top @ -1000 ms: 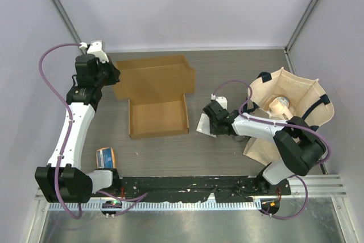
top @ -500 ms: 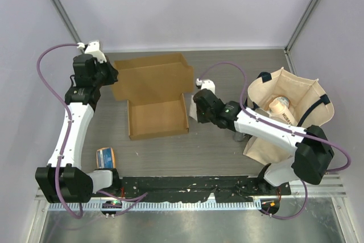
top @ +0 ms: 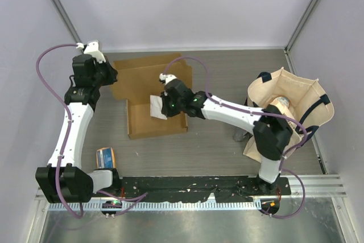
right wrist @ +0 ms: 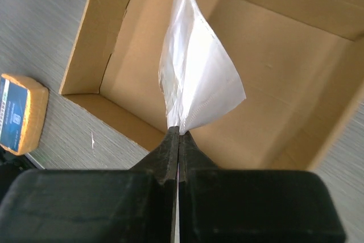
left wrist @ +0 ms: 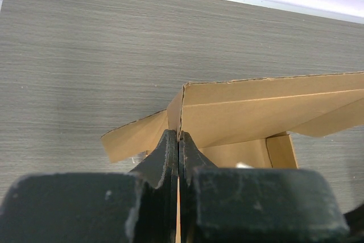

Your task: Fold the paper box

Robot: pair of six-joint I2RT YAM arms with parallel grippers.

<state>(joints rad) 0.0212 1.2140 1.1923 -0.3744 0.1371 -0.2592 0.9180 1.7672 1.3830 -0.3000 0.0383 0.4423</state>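
Two right fingers (right wrist: pixel 162 159) pinch glossy white pouch (right wrist: pixel 196 78) over paper box (right wrist: pixel 273 106).

No text, brand, number or sign is legible in any view. The orange-and-blue packet (top: pixel 106 157) carries what appear to be rows of fine pale print on its blue face. They show in the overhead and right wrist views but are too small and blurred to read. The paper box (top: pixel 157 119) shows plain brown cardboard on every visible face. The white translucent pouch (right wrist: pixel 196 78) shows only a faint seam line and no readable marking.
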